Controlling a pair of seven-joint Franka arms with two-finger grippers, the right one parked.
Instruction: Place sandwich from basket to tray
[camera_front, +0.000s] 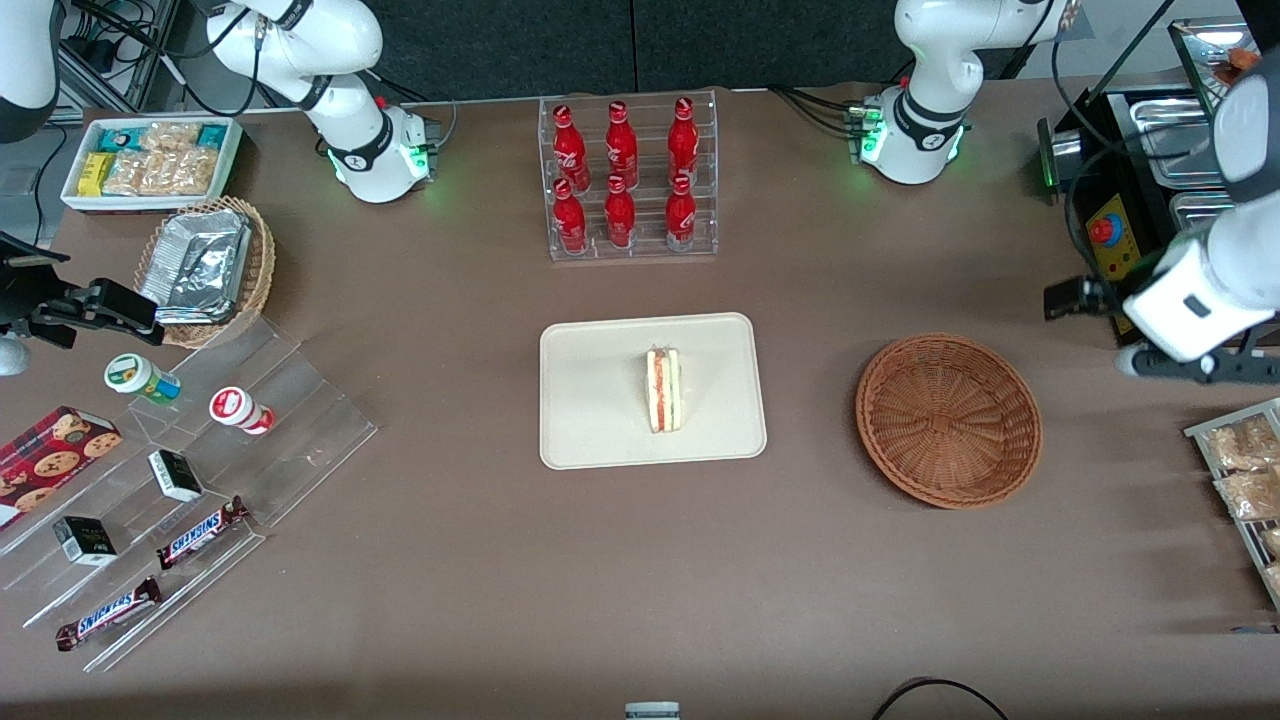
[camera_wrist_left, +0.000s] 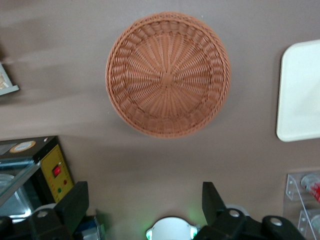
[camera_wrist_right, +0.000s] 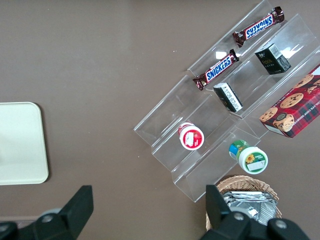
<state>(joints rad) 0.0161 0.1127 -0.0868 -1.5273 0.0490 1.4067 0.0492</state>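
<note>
Presently on the table, largest item first.

1. Table (camera_front: 450, 560): brown, matte surface carrying all items below.
2. Tray (camera_front: 590, 345): cream plastic with rounded corners and a low rim, mid-table. It lies nearer the front camera than the clear rack of red bottles (camera_front: 628, 180).
3. Basket (camera_front: 948, 420): round, reddish-brown wicker, beside the tray toward the working arm's end of the table and apart from it. Nothing is inside; the woven floor shows whole in the left wrist view.
4. Gripper (camera_wrist_left: 145, 207): the left arm's. It hangs above the table at the working arm's end, clear of the basket and close to the black box with the yellow panel (camera_front: 1105, 235). Its fingers (camera_wrist_left: 75, 202) stand spread wide with nothing between them.
5. Sandwich (camera_front: 663, 390): a cream wedge resting on the tray, roughly at its centre and a little toward the basket. It stands on edge, with the red and green filling facing up. No part overhangs the rim.

Assessment: the transfer looks complete, with the sandwich on the tray and the basket bare. What remains, by judgement, is parking the arm.

Handling note: any further travel is best made high and away from the tray. The fingers should stay apart, so nothing brushes the basket rim or tips the upright wedge. The box nearby leaves little room on that flank.
</note>
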